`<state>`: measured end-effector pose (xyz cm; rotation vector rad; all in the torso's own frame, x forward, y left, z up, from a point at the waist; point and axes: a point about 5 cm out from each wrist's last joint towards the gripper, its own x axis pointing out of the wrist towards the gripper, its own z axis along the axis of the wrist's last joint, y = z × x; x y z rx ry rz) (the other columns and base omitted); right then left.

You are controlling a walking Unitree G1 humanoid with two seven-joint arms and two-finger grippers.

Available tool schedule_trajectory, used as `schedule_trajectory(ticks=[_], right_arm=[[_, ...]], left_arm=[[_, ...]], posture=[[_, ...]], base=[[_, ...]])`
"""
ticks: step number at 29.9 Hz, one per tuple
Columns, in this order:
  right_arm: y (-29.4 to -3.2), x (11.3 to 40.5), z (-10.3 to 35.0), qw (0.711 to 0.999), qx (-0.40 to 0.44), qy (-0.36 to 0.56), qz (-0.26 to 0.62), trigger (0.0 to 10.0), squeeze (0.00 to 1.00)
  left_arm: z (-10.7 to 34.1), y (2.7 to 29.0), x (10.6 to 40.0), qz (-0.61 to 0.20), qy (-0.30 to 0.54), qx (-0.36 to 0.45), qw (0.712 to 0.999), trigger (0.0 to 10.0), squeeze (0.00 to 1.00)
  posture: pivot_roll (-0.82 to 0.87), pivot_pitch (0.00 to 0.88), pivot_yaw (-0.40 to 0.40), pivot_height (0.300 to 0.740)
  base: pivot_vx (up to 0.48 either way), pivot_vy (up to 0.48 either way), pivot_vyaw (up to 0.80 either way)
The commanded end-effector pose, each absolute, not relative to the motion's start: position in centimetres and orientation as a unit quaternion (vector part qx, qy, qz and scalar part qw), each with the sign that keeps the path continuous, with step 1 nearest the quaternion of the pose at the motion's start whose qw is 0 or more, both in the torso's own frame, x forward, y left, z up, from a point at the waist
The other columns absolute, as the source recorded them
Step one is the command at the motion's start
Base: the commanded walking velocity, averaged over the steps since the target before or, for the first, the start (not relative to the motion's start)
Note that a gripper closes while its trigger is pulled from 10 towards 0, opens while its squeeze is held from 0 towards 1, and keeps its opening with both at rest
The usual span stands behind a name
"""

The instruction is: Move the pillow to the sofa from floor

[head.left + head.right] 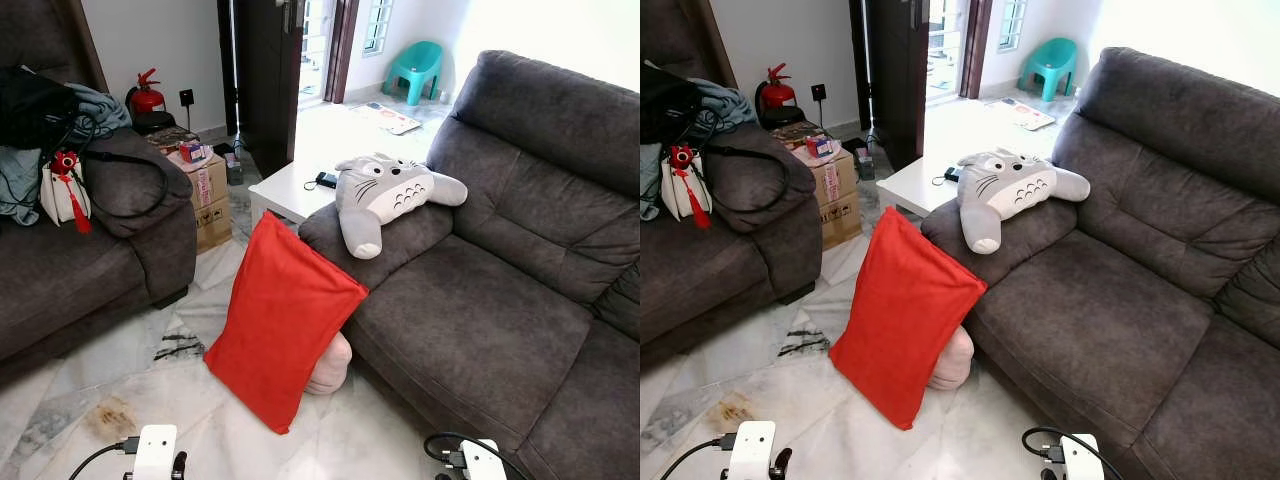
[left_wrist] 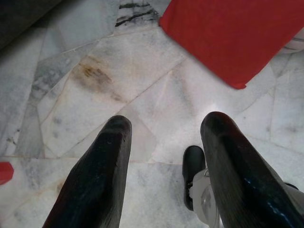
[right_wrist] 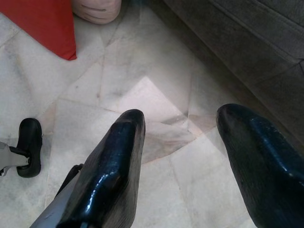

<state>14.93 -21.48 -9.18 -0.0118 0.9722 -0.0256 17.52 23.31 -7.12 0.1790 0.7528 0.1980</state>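
On the marble floor, the flat red fabric pillow point(image 1: 283, 322) leans against the dark grey sofa point(image 1: 480, 320). Left gripper point(image 2: 161, 161) and right gripper point(image 3: 183, 156) hover released; best approach squarely, grasping its upper edge.

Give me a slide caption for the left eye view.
Red pillow on the floor leaning against the grey sofa.

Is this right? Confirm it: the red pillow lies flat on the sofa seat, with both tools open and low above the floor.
Not quite. The red pillow stands on the floor, leaning against the sofa front, as the left eye view shows. Both the left tool and right tool are open above the floor.
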Motion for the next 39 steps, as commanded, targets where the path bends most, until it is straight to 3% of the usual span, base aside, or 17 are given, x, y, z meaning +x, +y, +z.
schedule_trajectory(ticks=[1, 25, 39], right_arm=[[-15.9, 16.4, -9.3, 0.886, 0.126, 0.447, -0.005, 10.0, 0.0], [-15.8, 16.8, -9.1, 0.887, 0.146, 0.438, -0.014, 10.0, 0.0], [-19.0, 18.6, -8.0, 0.899, 0.15, 0.399, -0.099, 10.0, 0.0]], left_arm=[[-7.6, 22.7, 18.0, 0.004, 0.438, 0.031, 0.898, 10.0, 0.0], [-7.6, 22.8, 18.1, -0.007, 0.44, 0.038, 0.897, 10.0, 0.0], [-6.5, 21.9, 20.5, -0.01, 0.41, 0.028, 0.912, 10.0, 0.0]], posture=[[0.03, 0.0, -0.011, 0.74], [0.04, 0.0, -0.013, 0.74], [0.03, 0.0, -0.015, 0.74]], base=[[0.0, 0.0, 0.0], [0.0, 0.0, 0.0], [0.0, 0.0, 0.0]])
